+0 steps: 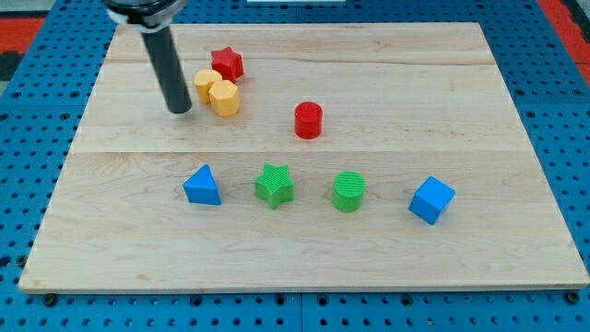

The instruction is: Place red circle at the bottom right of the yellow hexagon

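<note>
**Camera view: red circle sits apart from the yellow hexagon, rod at far left**

Camera view shows a pale wooden counter on a blue pegboard. Nearest the viewer, a row of four blocks runs left to right: a blue triangle, a green star, a green circle and a blue cube, each well apart from its neighbour.

Farther back, roughly above the gap between the green star and the green circle, stands the red circle, upright and alone. It lies to the right of the yellow hexagon and slightly nearer than it, with bare wood between the two.

The yellow hexagon touches a second yellow block on its far-left side; that block's shape is rounded, but I cannot tell it exactly. Just beyond them, at the far side, a red star sits close to both.

My tip rests on the counter just to the left of the yellow pair, apart from them and well away from the red circle. The arm carries no fingers, only the dark rod, so nothing is gripped.
</note>
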Available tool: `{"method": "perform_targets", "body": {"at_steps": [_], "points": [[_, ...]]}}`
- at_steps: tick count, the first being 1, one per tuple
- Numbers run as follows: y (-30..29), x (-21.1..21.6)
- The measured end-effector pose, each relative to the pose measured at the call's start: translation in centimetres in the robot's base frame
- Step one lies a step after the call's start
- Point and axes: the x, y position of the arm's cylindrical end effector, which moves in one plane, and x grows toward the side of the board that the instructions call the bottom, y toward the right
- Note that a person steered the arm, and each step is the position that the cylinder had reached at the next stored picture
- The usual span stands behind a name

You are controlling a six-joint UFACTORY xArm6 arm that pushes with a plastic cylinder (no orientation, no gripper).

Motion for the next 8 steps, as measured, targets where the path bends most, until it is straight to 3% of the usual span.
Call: {"method": "perform_targets", "body": {"at_steps": [5, 6, 8], "points": [[-0.1, -4.9], [3.0, -5.0], [-0.4, -3.5]]}}
